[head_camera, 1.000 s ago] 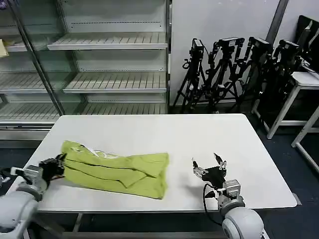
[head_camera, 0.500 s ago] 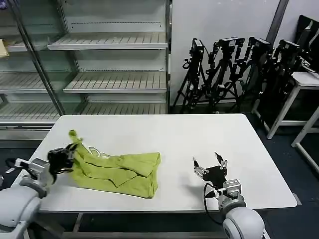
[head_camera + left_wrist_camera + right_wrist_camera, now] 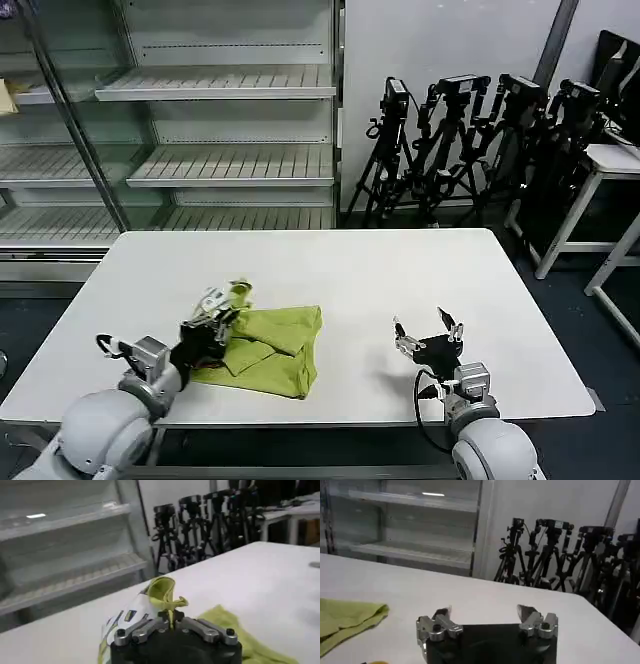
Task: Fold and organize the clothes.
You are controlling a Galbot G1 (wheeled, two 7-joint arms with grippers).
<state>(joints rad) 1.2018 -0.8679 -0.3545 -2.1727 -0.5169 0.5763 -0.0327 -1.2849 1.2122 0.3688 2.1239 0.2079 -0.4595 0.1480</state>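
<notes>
Tabletop (image 3: pixel 330 265) is white; your left claw (image 3: pixel 222 308) pinches the lime T-shirt (image 3: pixel 270 345). Right claw (image 3: pixel 428 338) hovers open. Shelving (image 3: pixel 200 130) and tripods (image 3: pixel 470 140) stand behind.

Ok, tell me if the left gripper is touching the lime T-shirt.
Touching. In the left wrist view the left gripper is shut on a bunched fold of the T-shirt, which sticks up between its fingertips.

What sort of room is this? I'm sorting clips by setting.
Probably a robot test lab staged like a shop. Bare display shelves stand behind a white table, camera tripods cluster by the wall, and the left gripper holds a green T-shirt.
</notes>
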